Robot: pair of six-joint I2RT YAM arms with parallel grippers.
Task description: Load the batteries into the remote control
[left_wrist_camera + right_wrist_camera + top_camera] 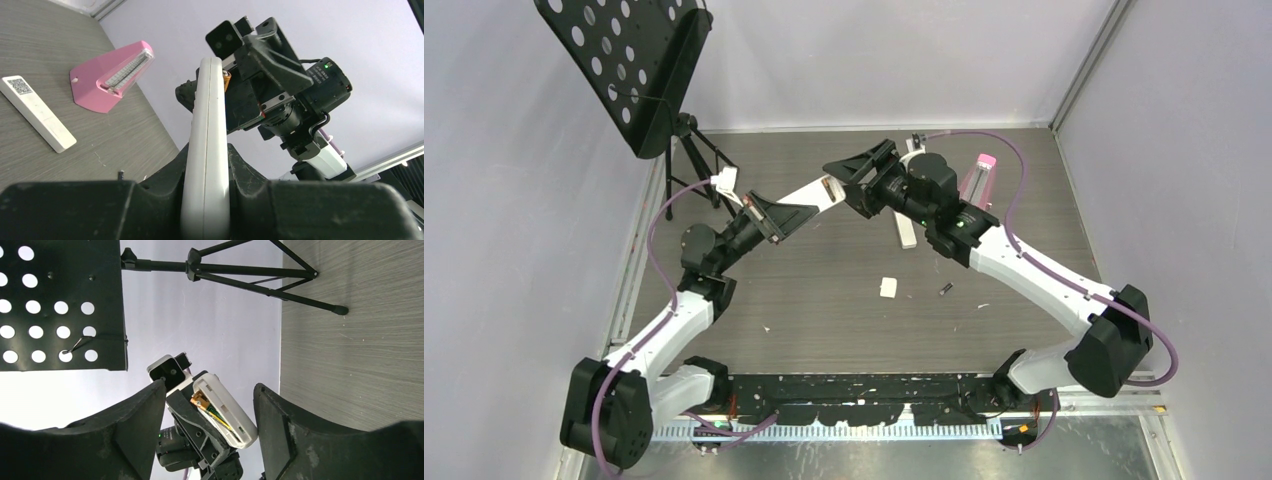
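- The left gripper (206, 170) is clamped on the short, wide white plastic remote control (207, 145), jaws pressed on its two flat faces, and holds it up off the grey wood-grain tabletop (824, 310).
- In the top view that remote control points towards the right arm, in the air above the middle of the far half of the table.
- The right gripper (210, 390) faces it with its jaws wide apart and nothing between the fingers (145, 415).
- The right wrist view looks straight into the remote control's open back: a dark slender battery with a gold tip (210, 409) lies in the compartment.
- From the left wrist, that gold tip peeks out just beside the remote control's upper edge.
- Down on the table, a second tiny dark cylinder, the loose battery (945, 290), lies on its side near the middle.
- A small white flat piece (888, 287) lies near it, apart; I cannot tell what it is.
- A longer slim white remote (37, 112) lies flat under the right arm, and a pink wedge-shaped metronome (112, 75) sits near it.
- A black perforated music stand (629, 65) is at the far left.
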